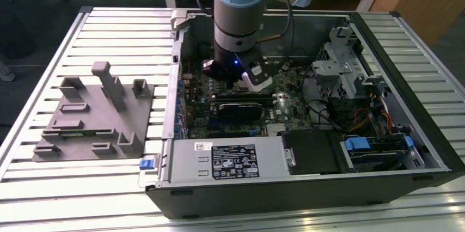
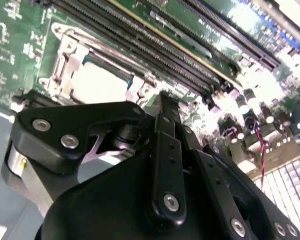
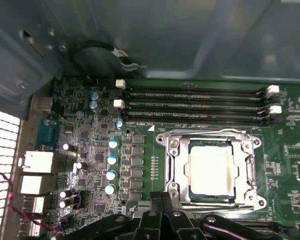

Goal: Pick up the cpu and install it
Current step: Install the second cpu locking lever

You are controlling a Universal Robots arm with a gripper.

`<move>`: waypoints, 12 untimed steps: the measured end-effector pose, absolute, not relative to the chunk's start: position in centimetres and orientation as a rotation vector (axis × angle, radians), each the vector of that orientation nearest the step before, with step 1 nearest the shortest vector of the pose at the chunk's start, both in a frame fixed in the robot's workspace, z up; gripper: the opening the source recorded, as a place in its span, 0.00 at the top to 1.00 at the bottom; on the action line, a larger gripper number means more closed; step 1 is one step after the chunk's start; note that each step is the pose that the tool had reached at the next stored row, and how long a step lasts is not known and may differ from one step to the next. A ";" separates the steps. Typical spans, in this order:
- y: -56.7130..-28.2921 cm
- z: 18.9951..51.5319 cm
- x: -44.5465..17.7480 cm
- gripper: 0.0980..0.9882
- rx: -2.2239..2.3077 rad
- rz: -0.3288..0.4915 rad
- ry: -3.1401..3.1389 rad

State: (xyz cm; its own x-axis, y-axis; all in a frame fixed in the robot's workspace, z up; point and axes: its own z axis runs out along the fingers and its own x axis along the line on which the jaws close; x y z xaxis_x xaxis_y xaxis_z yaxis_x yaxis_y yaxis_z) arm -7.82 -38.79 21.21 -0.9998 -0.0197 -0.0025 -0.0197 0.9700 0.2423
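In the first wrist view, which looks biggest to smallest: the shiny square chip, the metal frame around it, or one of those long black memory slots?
1. Memory slot: longest, though thin.
2. Metal socket frame.
3. The cpu, sitting inside the frame.

The cpu (image 3: 213, 171), a small flat square chip with a pale silvery top, lies level inside the metal socket frame (image 3: 172, 165) on the green motherboard (image 3: 290, 150), beside the memory slots (image 3: 195, 105).
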 end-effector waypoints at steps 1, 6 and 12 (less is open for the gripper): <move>-38.8 21.3 -7.8 0.99 -0.031 0.392 3.117; -38.8 22.2 -7.8 0.99 -0.031 0.422 3.113; -38.8 22.9 -7.8 0.99 -0.031 0.472 3.105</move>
